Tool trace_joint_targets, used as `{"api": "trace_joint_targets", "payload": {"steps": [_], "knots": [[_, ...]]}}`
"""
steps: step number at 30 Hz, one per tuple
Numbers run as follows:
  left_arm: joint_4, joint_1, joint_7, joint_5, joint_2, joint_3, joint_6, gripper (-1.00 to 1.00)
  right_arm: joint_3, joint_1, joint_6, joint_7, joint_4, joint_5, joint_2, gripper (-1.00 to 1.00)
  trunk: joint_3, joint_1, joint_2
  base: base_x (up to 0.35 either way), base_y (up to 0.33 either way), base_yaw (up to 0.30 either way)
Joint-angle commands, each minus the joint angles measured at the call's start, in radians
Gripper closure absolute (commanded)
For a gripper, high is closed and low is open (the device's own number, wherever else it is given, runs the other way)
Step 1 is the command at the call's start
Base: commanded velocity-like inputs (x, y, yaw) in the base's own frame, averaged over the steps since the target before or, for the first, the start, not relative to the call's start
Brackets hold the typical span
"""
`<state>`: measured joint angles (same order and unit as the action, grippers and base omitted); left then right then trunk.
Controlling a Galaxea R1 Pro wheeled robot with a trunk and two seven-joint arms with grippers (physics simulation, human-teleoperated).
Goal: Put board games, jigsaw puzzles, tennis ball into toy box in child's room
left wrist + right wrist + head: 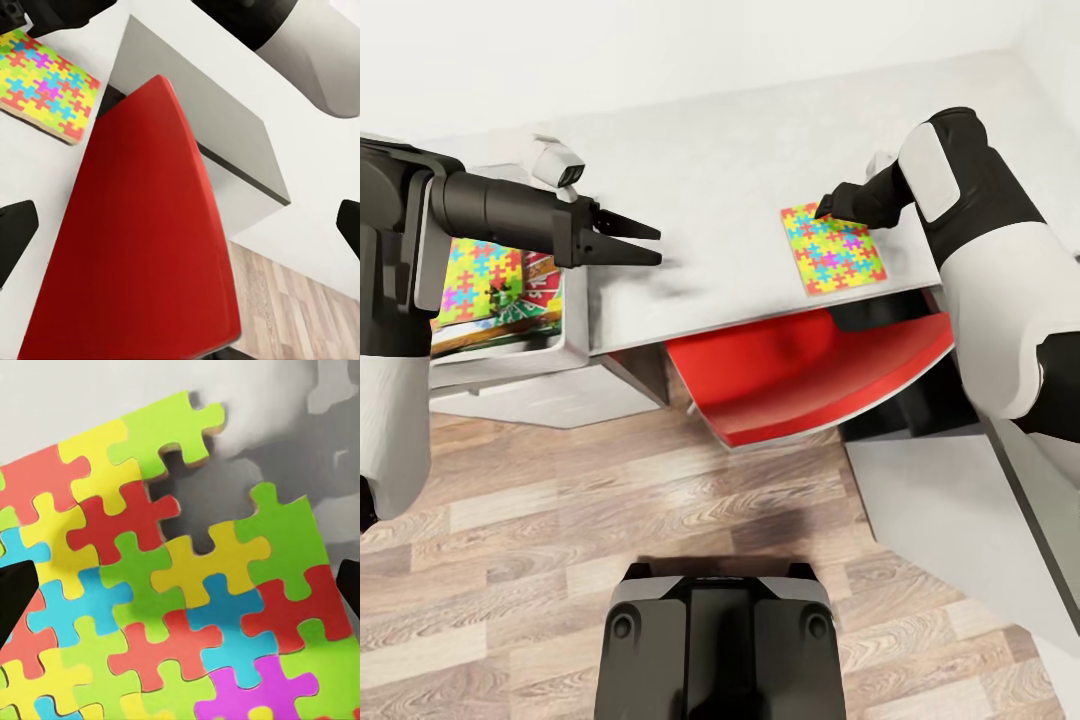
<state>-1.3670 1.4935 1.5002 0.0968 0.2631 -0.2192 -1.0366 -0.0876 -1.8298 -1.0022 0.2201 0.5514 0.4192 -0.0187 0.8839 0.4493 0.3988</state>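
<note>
One jigsaw puzzle (pixel 832 250) lies flat on the light-grey table (pixel 710 170), near its front edge. My right gripper (pixel 824 210) hovers open at the puzzle's far corner; its wrist view has the puzzle (pixel 180 585) close up between the two spread dark fingertips (pixel 15 600). My left gripper (pixel 653 243) is open and holds nothing, above bare table between the toy box (pixel 575 320) and the puzzle. The toy box at the left holds another jigsaw puzzle (pixel 478 280) lying on a board game (pixel 532 300). The left wrist view looks across to the puzzle (pixel 45 86) on the table.
A red chair (pixel 810 375) is tucked under the table's front edge, right below the puzzle; it shows in the left wrist view too (pixel 142 240). A darker grey table section (pixel 950 520) runs along the right. Wood floor and my base (pixel 720 640) are in front.
</note>
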Motion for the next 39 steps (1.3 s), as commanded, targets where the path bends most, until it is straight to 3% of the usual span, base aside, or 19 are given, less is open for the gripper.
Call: {"api": "trace_joint_targets", "payload": {"steps": [1, 39], "knots": [[0.000, 0.001, 0.000, 0.004, 0.001, -0.003, -0.011, -1.00, -0.009, 0.000, -0.004, 0.008, -0.042, 0.006, -0.001, -1.00, 0.001, 0.001, 0.001, -0.070, 0.097, 0.000], [0.000, 0.002, 0.000, 0.004, 0.004, -0.002, -0.011, -1.00, -0.008, 0.000, -0.007, 0.008, -0.041, 0.006, -0.001, -1.00, 0.001, 0.001, 0.001, -0.036, 0.123, 0.000]]}}
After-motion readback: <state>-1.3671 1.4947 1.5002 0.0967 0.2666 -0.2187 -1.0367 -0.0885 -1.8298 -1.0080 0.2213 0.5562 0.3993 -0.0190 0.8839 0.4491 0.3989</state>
